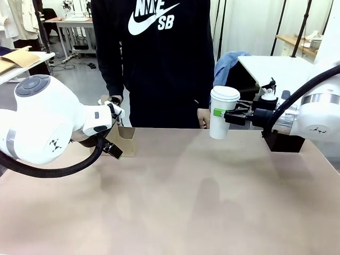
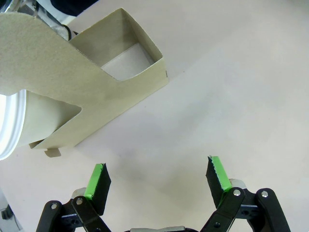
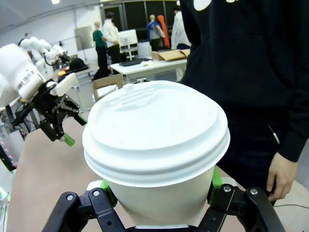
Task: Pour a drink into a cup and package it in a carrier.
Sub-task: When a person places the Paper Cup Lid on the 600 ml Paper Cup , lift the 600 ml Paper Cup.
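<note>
A lab — white worktables (image 3: 149,67); floor cables (image 1: 68,61); people (image 3: 110,36) standing behind.

At centre left, the left arm (image 1: 48,119) hides most of the carrier (image 1: 126,139); the lid (image 3: 155,130) of the cup (image 3: 164,203) conceals its contents.

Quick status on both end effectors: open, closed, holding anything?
Left end effector: open and empty, with the carrier just ahead of it.
Right end effector: closed on the white lidded cup.
</note>
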Controlling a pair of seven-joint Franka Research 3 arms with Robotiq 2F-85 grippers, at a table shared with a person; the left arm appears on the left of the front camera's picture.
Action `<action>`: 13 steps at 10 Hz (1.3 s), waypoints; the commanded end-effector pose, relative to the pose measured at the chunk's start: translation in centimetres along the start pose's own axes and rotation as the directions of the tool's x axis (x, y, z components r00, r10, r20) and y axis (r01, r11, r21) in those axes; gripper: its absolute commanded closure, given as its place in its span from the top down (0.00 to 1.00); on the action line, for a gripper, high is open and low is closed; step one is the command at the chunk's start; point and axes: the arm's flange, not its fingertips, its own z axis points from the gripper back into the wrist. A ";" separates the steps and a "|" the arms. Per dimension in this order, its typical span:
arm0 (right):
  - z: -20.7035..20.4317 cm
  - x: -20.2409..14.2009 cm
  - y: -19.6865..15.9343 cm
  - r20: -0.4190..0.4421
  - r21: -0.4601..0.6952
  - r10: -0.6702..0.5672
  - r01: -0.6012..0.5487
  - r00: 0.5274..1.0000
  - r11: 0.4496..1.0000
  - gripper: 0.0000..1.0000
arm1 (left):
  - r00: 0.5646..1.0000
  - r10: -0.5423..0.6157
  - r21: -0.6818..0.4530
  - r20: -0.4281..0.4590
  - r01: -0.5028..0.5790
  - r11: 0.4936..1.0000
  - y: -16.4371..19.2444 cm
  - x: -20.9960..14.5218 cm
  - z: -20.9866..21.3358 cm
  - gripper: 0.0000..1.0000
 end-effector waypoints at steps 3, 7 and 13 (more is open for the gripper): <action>1.8 6.4 0.6 0.012 0.056 -0.043 0.042 0.999 0.998 0.80 | 1.000 0.000 -0.001 0.001 0.000 1.000 0.0 0.0 0.0 1.00; 5.5 17.4 4.0 0.035 0.054 0.015 -0.017 0.999 0.998 0.80 | 1.000 0.000 -0.001 0.001 0.000 1.000 0.0 0.0 0.0 1.00; 8.5 22.8 6.8 0.046 0.022 0.068 -0.069 0.997 0.997 0.80 | 1.000 0.000 -0.001 0.001 0.000 1.000 0.0 0.0 0.0 1.00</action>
